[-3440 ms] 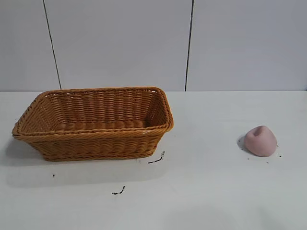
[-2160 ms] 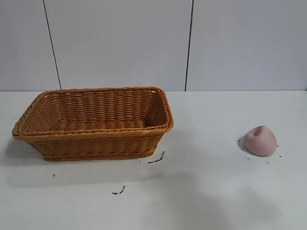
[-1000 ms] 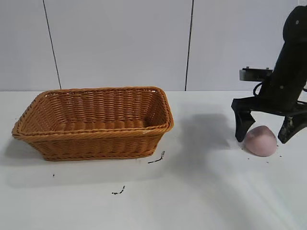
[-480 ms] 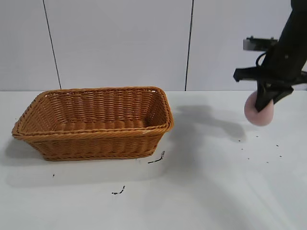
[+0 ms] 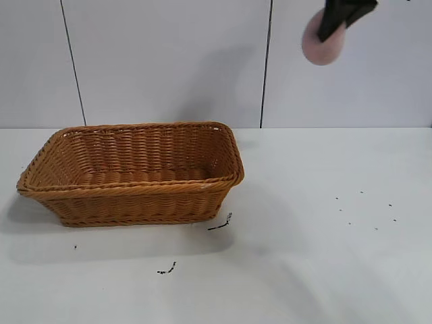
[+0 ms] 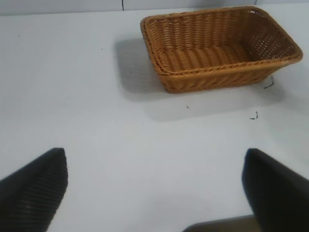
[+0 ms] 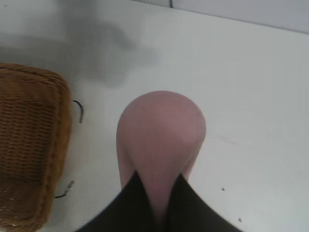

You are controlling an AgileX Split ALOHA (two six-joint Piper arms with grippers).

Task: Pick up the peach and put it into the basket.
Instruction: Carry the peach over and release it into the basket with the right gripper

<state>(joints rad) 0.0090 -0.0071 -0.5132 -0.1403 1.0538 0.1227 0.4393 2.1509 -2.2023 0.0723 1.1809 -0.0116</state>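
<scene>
The pale-pink peach (image 5: 322,44) hangs high above the table at the top right of the exterior view, held in my right gripper (image 5: 332,27), which is shut on it. In the right wrist view the peach (image 7: 161,130) fills the middle, pinched between the two black fingers (image 7: 133,203). The orange-brown wicker basket (image 5: 135,196) stands on the table at the left, well to the left of and below the peach; its edge shows in the right wrist view (image 7: 29,145). My left gripper (image 6: 154,188) is open and empty over bare table, with the basket (image 6: 217,77) ahead of it.
The white table (image 5: 304,256) carries small black marks in front of the basket (image 5: 219,225) and dark specks at the right (image 5: 364,209). A grey panelled wall stands behind.
My right gripper came down over the peach on the table, closed on it and has lifted it high and to the left. The basket has not moved.
</scene>
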